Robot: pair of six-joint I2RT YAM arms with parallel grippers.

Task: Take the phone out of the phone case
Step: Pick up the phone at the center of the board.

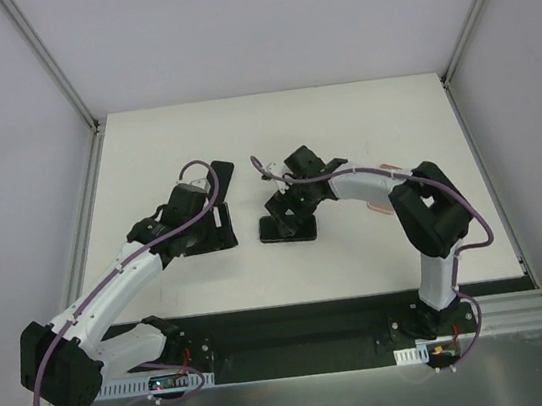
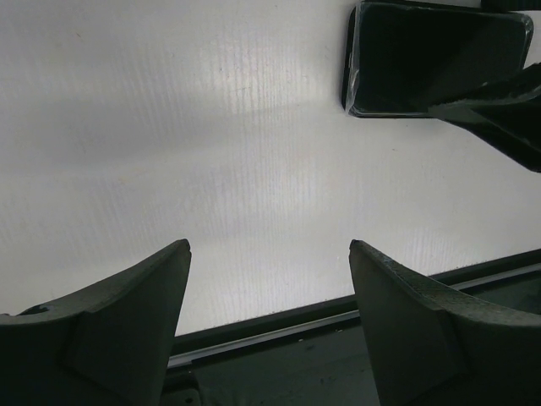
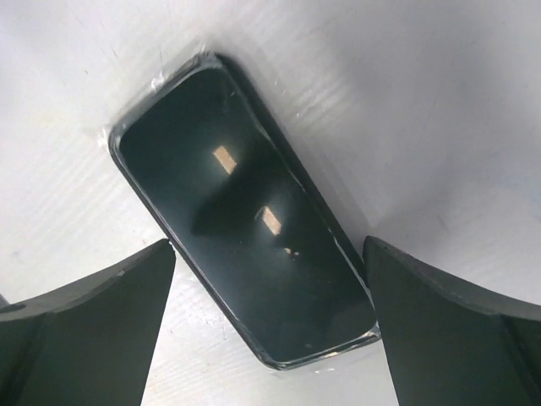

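Observation:
A black phone lies flat on the white table, screen up, inside a thin clear phone case whose rim runs round its edge. In the top view the phone sits at mid-table. My right gripper hovers right over its near end, open, with one finger on each side and neither touching it. My left gripper stands open to the left of the phone, with nothing between its fingers. The left wrist view shows the phone at the top right, partly behind a right finger.
The white table is bounded by grey walls with metal corner posts. A dark rail with both arm bases runs along the near edge, and it also shows in the left wrist view as a rail.

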